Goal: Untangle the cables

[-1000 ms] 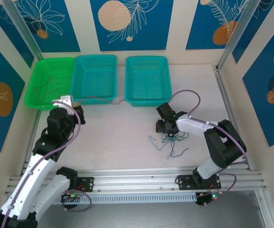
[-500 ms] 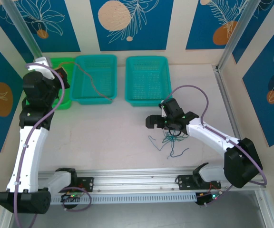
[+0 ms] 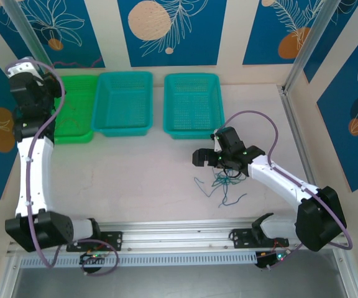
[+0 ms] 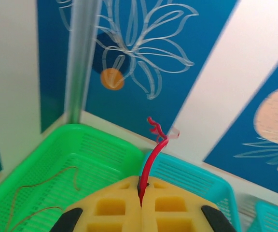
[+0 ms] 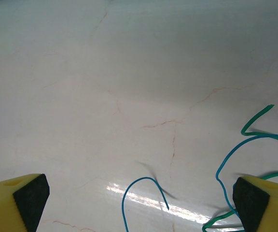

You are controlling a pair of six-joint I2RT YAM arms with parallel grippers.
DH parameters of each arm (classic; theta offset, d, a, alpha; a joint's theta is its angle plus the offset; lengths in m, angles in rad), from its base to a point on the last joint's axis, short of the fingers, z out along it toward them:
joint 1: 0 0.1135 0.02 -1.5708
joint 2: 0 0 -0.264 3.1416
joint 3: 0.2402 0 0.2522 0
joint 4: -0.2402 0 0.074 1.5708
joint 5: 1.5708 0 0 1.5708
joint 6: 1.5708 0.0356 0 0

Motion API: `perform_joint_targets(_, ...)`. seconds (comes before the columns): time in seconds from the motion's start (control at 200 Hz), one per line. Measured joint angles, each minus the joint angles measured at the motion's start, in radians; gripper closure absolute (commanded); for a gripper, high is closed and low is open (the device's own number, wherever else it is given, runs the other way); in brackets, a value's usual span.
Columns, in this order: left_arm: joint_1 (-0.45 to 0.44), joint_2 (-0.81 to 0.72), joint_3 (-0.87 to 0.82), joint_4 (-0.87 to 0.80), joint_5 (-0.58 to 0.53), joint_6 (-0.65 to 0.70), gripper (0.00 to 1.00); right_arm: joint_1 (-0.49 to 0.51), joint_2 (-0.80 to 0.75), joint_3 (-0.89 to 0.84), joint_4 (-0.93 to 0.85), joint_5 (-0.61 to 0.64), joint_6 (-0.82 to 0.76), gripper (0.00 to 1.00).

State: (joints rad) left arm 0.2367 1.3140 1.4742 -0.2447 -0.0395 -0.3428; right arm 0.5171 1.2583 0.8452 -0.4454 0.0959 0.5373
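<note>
The left tool (image 4: 140,203) is holding the red cable (image 4: 152,153) pinched between fully closed jaws, the free end curling upward in front of the back wall. Over the last second this arm has been rising from the front of the baskets to the rear left corner, and it is now hanging high above the green basket (image 3: 73,127), where a thin brown wire (image 4: 40,186) is already lying. The red cable is no longer trailing toward the pile, so it is judged to be free of the tangle and ready to be dropped in a basket. The right tool (image 3: 211,155) has been opening during the same second and is now standing wide and empty, hovering just beside the remaining cables (image 3: 222,183), which are lying on the table (image 3: 148,167) in blue and green loops that appear knotted together.
</note>
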Motion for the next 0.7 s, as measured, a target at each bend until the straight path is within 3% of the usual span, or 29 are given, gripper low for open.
perform_joint_targets(0.33, 0.145, 0.194, 0.019, 0.042, -0.051, -0.045, 1.00, -0.032, -0.037, 0.000, -0.026, -0.015, -0.008, 0.00)
perform_joint_targets(0.7, 0.168, 0.283, -0.096, 0.117, -0.040, -0.052, 1.00, -0.045, -0.045, 0.001, -0.045, -0.026, -0.007, 0.00)
